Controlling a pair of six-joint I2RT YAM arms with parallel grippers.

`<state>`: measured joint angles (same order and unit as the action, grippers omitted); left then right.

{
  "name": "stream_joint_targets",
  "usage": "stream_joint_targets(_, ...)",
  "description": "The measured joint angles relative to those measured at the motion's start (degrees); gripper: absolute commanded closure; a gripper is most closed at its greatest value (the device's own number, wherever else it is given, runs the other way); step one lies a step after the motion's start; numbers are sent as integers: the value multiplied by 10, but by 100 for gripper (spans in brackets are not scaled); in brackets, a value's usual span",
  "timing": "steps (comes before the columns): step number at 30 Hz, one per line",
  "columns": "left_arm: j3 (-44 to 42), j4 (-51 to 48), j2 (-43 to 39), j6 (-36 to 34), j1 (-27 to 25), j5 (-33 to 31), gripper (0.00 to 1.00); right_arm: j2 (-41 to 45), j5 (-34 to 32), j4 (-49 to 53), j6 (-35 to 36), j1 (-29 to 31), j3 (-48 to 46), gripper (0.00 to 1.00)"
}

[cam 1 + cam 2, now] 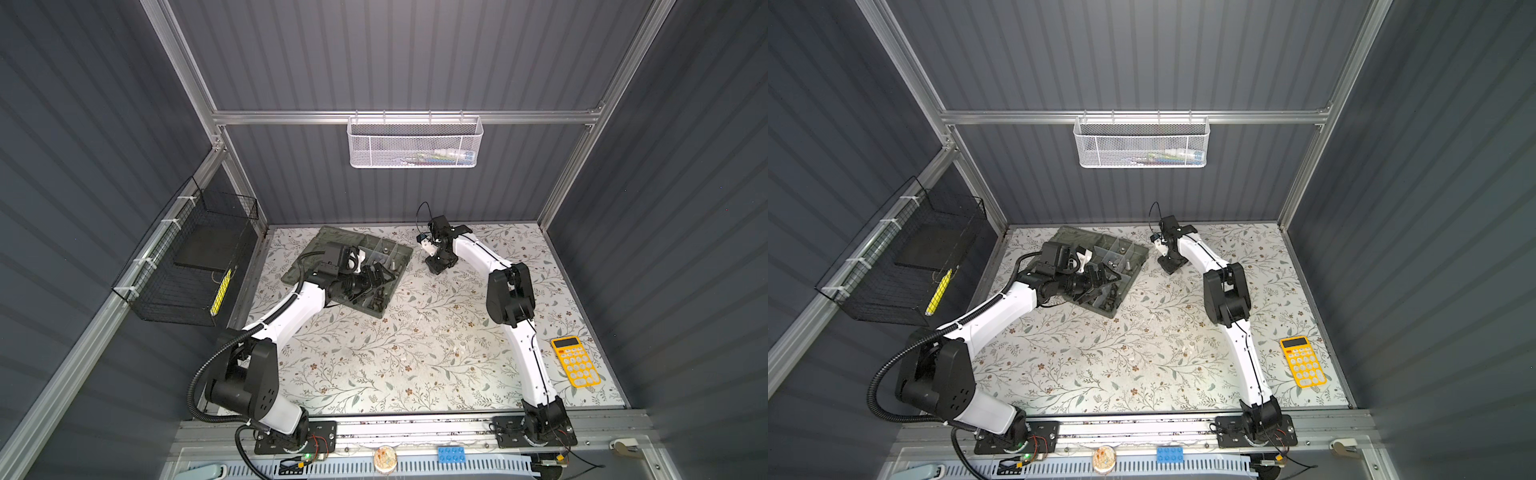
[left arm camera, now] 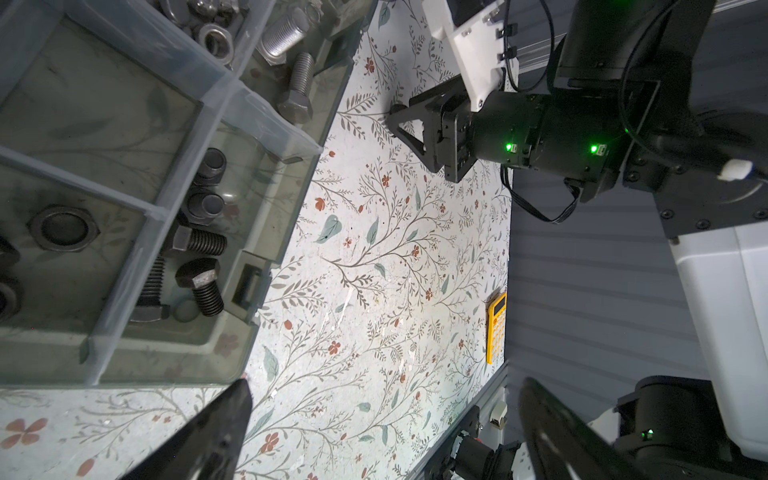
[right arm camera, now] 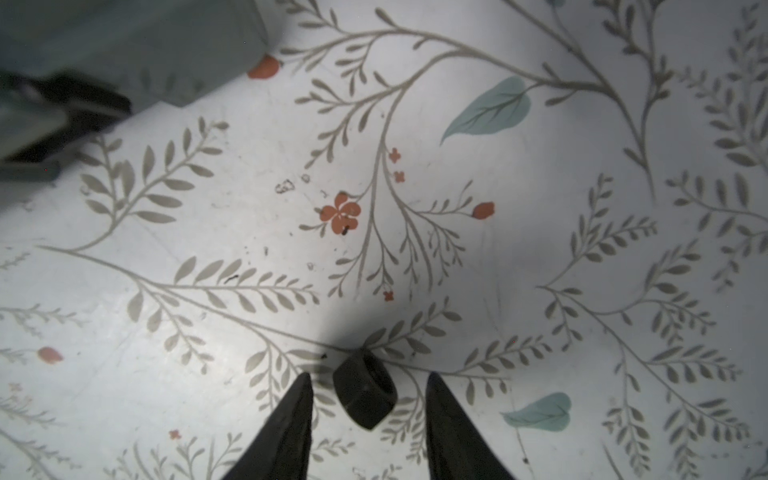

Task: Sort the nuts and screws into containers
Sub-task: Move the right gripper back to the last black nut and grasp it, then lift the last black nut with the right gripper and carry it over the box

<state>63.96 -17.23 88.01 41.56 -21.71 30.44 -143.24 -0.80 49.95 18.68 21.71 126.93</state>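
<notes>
Nut status: small black hex nut (image 3: 365,392) sits on the floral-print tabletop (image 3: 519,208), between the fingers of the right gripper (image 3: 370,376). Fingers are apart, with a gap on each side, and neither touches the nut. It lies outside the flat grey-green translucent plastic organizer box (image 1: 405,257), near its right edge. In both top views the left gripper (image 2: 385,380) hangs over the box, fingers wide apart, nothing between them. Compartments: black bolts (image 2: 199,241) in one, black nuts (image 2: 62,227) in the next, silver bolts (image 2: 297,79) in another. Yellow calculator (image 1: 575,361) lies well apart on the right.
</notes>
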Motion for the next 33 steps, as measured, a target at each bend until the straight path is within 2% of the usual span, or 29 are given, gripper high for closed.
stream_joint_targets(17, 5, -13, 0, -1, 0, -7, 0, -35, 24, 34, -2, -2, 55, 71)
stream_joint_targets(28, 10, -17, 0, -3, 0, -9, 0, -35, 26, 51, -3, -2, 63, 88)
stream_joint_targets(33, 14, -19, 0, -5, 0, -9, 0, -35, 37, 52, -10, -3, 63, 92)
